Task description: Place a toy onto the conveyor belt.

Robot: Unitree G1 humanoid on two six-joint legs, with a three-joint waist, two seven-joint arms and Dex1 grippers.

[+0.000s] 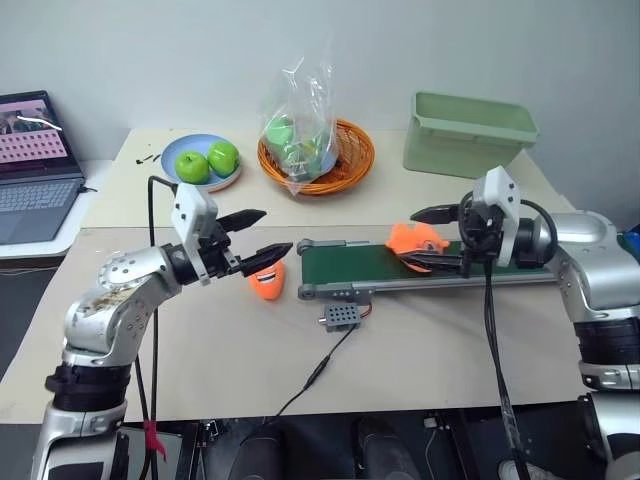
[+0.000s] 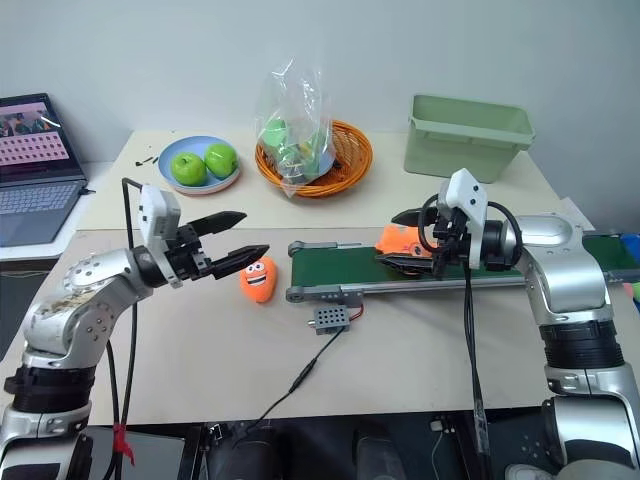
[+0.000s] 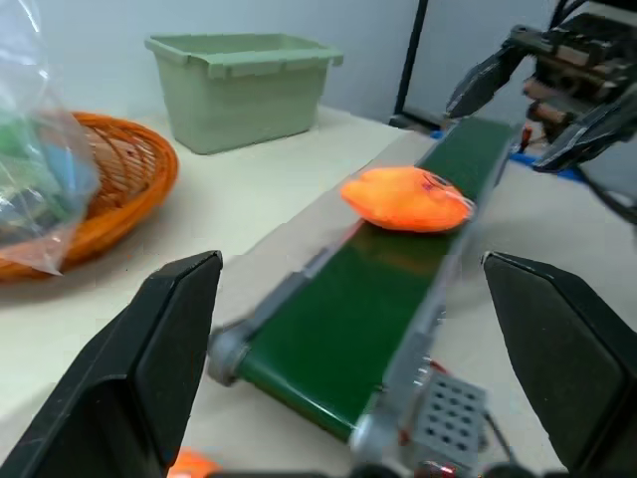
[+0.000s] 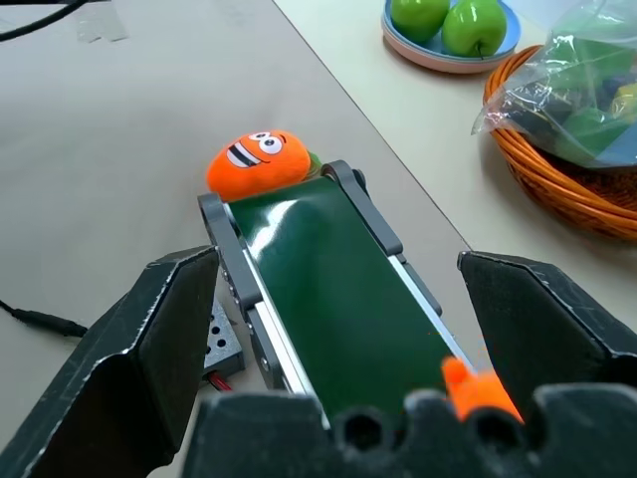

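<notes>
Resting on belt: toy (image 1: 417,239) lies on conveyor belt (image 1: 345,265), centre frame.
Jaws: left gripper (image 1: 254,235) and right gripper (image 1: 432,238) both wide, empty.
Risk: right fingers close by could drag toy off.

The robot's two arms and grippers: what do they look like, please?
Both arms have silver-grey metal shells with black joints. The left gripper and the right gripper each have a white block at the wrist and two black, pointed jaws. A black cable hangs from each arm.
</notes>
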